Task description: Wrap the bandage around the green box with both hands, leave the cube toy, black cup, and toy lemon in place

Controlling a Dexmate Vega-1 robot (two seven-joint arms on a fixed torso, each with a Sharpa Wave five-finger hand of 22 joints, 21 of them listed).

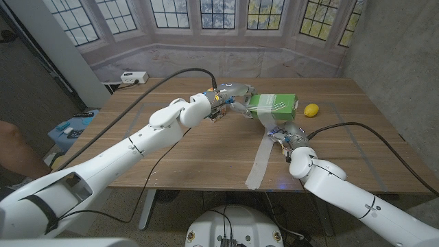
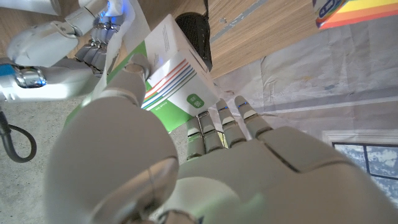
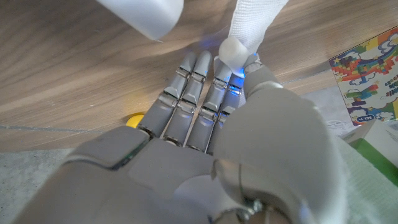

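Right hand (image 1: pixel 287 137) pinching bandage (image 1: pixel 260 159), left hand (image 1: pixel 230 98) gripping green box (image 1: pixel 273 105)

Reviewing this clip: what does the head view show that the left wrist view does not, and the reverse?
Head view alone: the small yellow toy lemon on the wooden table, and the white bandage strip's long tail trailing to the near edge. Left wrist view alone: the black mesh cup behind the box, and a colourful box corner. Both share the green-and-white cardboard box, the left hand holding it, and the right hand pinching the bandage.
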